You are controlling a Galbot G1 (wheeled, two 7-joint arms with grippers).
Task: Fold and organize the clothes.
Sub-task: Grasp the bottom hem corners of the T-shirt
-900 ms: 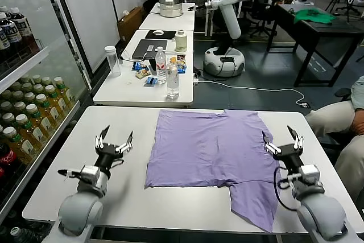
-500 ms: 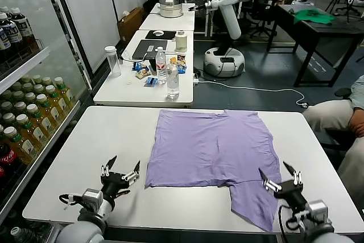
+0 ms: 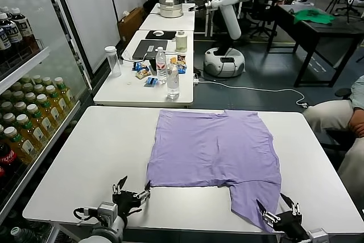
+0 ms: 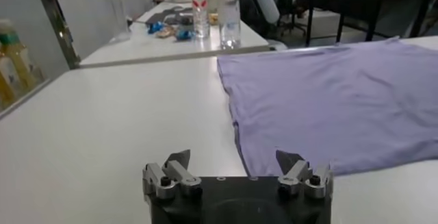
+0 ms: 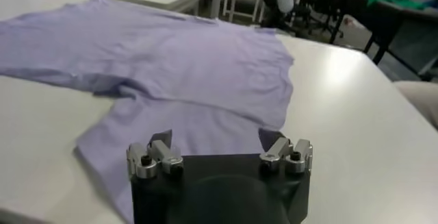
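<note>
The lavender-purple T-shirt (image 3: pixel 213 149) lies flat on the white table (image 3: pixel 96 152), partly folded, with one flap reaching toward the near right edge. No graphic shows. My left gripper (image 3: pixel 132 190) is open and empty at the near edge, just left of the shirt's near left corner; in the left wrist view (image 4: pixel 233 158) the shirt (image 4: pixel 328 102) lies ahead of it. My right gripper (image 3: pixel 278 208) is open and empty at the near right edge, beside the flap's tip; in the right wrist view (image 5: pixel 216 138) the shirt (image 5: pixel 171 61) spreads ahead.
A second white table (image 3: pixel 142 83) behind carries bottles (image 3: pixel 172 78), a jar and small packets. A drinks shelf (image 3: pixel 23 123) stands on the left. A seated person's knees (image 3: pixel 341 123) are at the right. Another robot (image 3: pixel 227 9) and a green cloth (image 3: pixel 313 15) are far back.
Both grippers have drawn back toward the table's near edge, lower in the head view. Both stay open. The shirt has not moved.
</note>
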